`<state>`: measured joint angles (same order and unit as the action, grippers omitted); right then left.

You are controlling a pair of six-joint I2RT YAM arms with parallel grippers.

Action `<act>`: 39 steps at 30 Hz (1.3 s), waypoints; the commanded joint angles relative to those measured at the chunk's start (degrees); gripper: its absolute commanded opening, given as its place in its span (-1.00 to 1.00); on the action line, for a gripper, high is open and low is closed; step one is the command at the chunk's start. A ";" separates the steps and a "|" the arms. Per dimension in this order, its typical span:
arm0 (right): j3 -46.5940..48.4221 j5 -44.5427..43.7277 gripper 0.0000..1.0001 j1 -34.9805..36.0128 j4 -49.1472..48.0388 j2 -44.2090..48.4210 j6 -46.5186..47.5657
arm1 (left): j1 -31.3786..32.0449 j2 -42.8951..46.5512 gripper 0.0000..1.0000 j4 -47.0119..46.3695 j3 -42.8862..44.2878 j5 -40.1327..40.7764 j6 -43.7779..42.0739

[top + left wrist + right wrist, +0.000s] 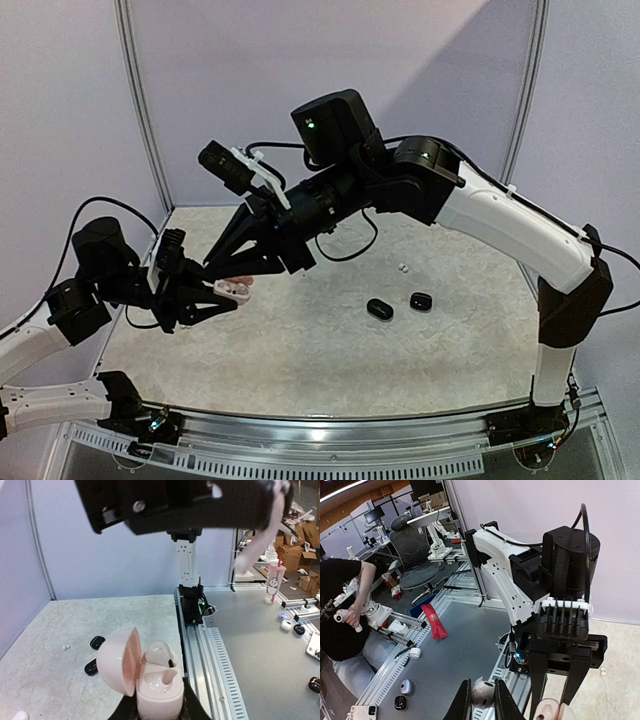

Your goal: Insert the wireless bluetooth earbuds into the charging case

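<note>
My left gripper is shut on the base of a pale pink charging case, which it holds above the table. The lid is swung open to the left. One pale earbud sits in the far slot, and the near slot looks hollow. My right gripper is shut on a second pale pink earbud. In the top view this gripper hangs just above the open case. The right wrist view shows the case's edge at the bottom, right of the held earbud.
Two glossy black rounded pieces lie on the table at centre right, with a tiny white bit behind them. The metal rail runs along the near table edge. Both arms crowd the left half.
</note>
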<state>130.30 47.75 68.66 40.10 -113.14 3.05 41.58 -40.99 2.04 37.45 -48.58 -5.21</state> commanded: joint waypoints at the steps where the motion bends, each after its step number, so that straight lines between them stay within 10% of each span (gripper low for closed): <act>1: -9.25 5.01 -0.87 -3.10 -9.55 6.32 -9.65 | 0.87 1.59 -1.00 -1.07 -2.60 5.73 4.50; 8: -41.51 -2.32 -0.91 -13.02 -36.02 20.84 -36.39 | -0.10 5.22 -1.00 -2.48 -5.73 11.86 9.86; 16: -60.51 -19.11 -1.00 -18.49 -18.07 23.85 -49.64 | -1.94 10.69 -1.00 -3.77 -10.52 15.35 14.57; 25: -63.33 -41.78 -1.00 -18.63 1.08 17.77 -55.76 | -2.82 15.09 -1.00 -3.17 -13.49 18.99 17.07; 39: -61.54 -43.54 -1.00 -18.28 1.72 2.10 -58.08 | -4.76 19.80 -1.00 -5.73 -18.04 20.72 17.62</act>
<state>67.99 7.77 50.43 37.85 -108.01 -54.17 37.43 -22.87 -2.33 20.71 -28.99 12.21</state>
